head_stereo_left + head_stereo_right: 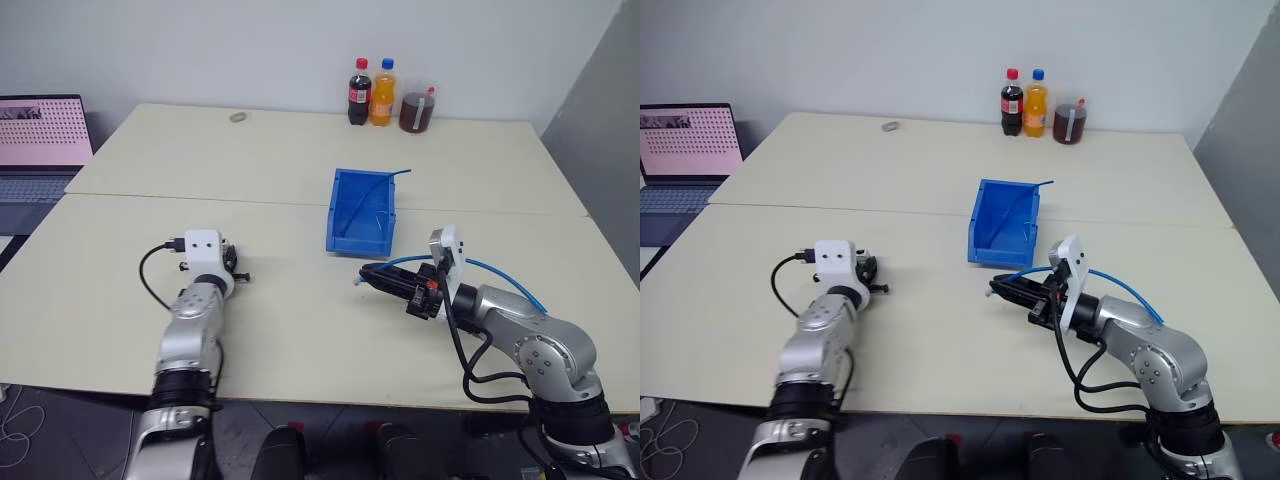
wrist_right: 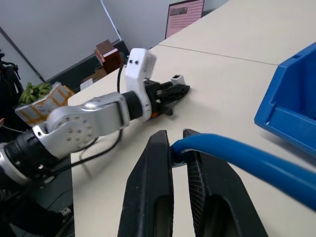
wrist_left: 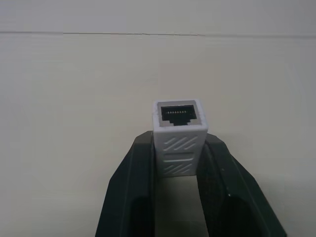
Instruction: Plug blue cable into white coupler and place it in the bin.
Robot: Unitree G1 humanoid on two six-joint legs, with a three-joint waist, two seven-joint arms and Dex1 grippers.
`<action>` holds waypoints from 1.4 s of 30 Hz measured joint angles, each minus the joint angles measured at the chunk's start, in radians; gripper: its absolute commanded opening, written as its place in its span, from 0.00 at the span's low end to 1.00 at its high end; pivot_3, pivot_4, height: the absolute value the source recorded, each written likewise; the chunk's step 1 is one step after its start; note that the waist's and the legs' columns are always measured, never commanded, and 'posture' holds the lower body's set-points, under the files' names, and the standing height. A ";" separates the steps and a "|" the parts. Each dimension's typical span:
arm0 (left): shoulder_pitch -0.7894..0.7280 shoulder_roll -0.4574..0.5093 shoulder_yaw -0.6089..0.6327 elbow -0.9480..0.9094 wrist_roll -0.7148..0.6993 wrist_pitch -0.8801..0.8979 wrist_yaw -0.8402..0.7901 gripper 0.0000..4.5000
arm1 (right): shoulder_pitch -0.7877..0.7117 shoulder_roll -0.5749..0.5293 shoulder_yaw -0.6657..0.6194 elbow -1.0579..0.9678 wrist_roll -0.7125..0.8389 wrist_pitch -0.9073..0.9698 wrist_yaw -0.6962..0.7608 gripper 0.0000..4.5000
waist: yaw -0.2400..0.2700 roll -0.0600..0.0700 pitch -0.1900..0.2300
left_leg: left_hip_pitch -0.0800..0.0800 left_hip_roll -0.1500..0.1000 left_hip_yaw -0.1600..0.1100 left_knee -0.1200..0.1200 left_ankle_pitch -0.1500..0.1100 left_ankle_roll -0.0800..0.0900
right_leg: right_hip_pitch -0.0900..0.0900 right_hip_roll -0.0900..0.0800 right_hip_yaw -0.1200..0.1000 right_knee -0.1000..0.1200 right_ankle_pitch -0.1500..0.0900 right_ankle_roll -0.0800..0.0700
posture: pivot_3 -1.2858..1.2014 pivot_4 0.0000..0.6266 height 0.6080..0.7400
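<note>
The blue cable is pinched near its plug end between the two black fingers of the right gripper, which close narrowly on it. From there the cable arcs back over the right wrist and down toward the right edge of the table.

The table is the largest thing in view, a pale cream surface made of two tops joined along a seam that crosses from side to side. A laptop with a lit screen stands past its left edge.

The bin sits across the seam and a little right of centre. A thin, darker blue wire leans inside it, with one end poking up past the far right corner. The right gripper is near the bin's front side but apart from it.

At the far edge of the table stand a cola bottle, an orange soda bottle and a plastic jar of dark liquid, close together in a row.

The left gripper is over the near left part of the table, well apart from the bin and from the right gripper. Its fingers clamp the white coupler by its two long sides. The coupler's dark socket faces up, and the ribbed face is turned back toward the wrist.
</note>
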 measured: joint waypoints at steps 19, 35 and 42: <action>-0.098 0.249 -0.497 -0.014 -0.054 -0.239 -1.201 0.18 | 0.120 -0.151 0.046 -0.118 -0.130 -0.089 0.082 0.03 | 0.001 -0.001 0.001 | 0.000 0.000 0.001 0.001 0.000 0.000 | 0.000 0.000 0.001 -0.001 -0.002 -0.001 | 0.52 0.24 1.00; -0.160 0.199 -0.529 0.112 0.033 -0.384 -1.228 0.18 | -0.030 -0.104 0.280 -0.015 -0.369 -0.174 0.090 0.03 | 0.009 -0.001 0.001 | 0.000 0.000 0.001 0.003 0.000 0.001 | 0.001 0.000 0.001 0.000 -0.001 0.001 | 0.52 0.24 1.00; -0.153 0.204 -0.529 0.088 0.034 -0.361 -1.229 0.18 | -0.071 -0.068 0.365 0.048 -0.451 -0.195 0.111 0.03 | 0.010 -0.001 0.001 | 0.000 0.000 0.000 0.003 0.000 0.001 | 0.001 0.000 0.001 0.000 -0.001 0.000 | 0.52 0.24 1.00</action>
